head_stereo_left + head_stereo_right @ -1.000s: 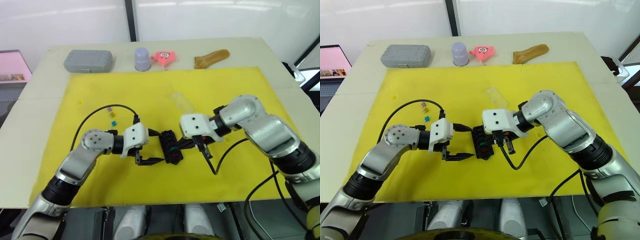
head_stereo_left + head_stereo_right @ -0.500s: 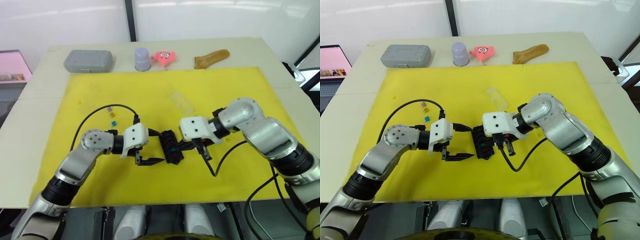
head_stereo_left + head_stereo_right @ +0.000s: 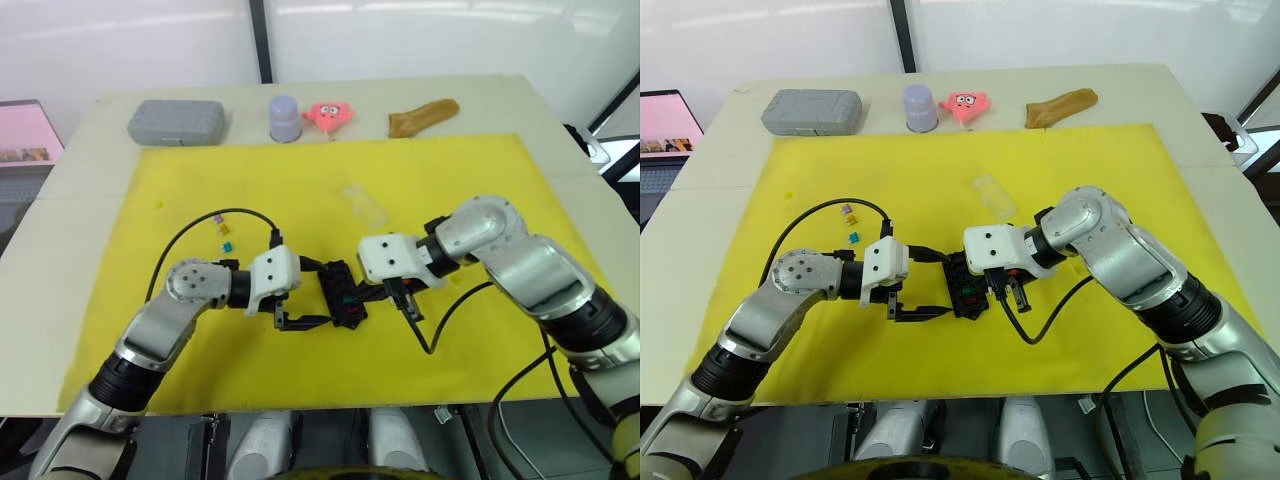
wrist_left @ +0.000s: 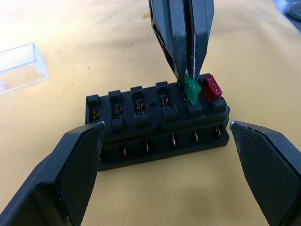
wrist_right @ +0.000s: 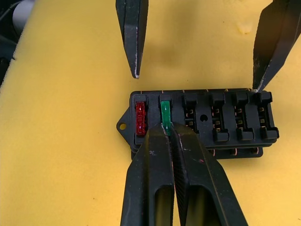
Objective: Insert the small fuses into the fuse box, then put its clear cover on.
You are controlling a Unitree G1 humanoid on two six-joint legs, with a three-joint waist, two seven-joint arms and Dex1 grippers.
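The black fuse box [image 3: 342,293] lies mid-mat, with a red fuse [image 5: 140,118] seated in its end slot. My right gripper [image 5: 167,129] is shut on a green fuse [image 5: 165,112], which stands in the slot beside the red one. My left gripper [image 4: 164,126] is open, one finger [image 4: 77,165] near each end of the box, holding nothing. The clear cover [image 3: 364,205] lies on the mat beyond the box. A few loose small fuses [image 3: 224,230] sit to the left by a black cable.
The yellow mat [image 3: 480,180] covers most of the table. Along the far edge stand a grey case [image 3: 176,121], a purple cup [image 3: 285,118], a pink toy [image 3: 329,114] and a brown object [image 3: 423,116]. A laptop [image 3: 25,140] sits off the left.
My left gripper has edged slightly right, toward the fuse box. The right gripper stays shut on the green fuse at the box.
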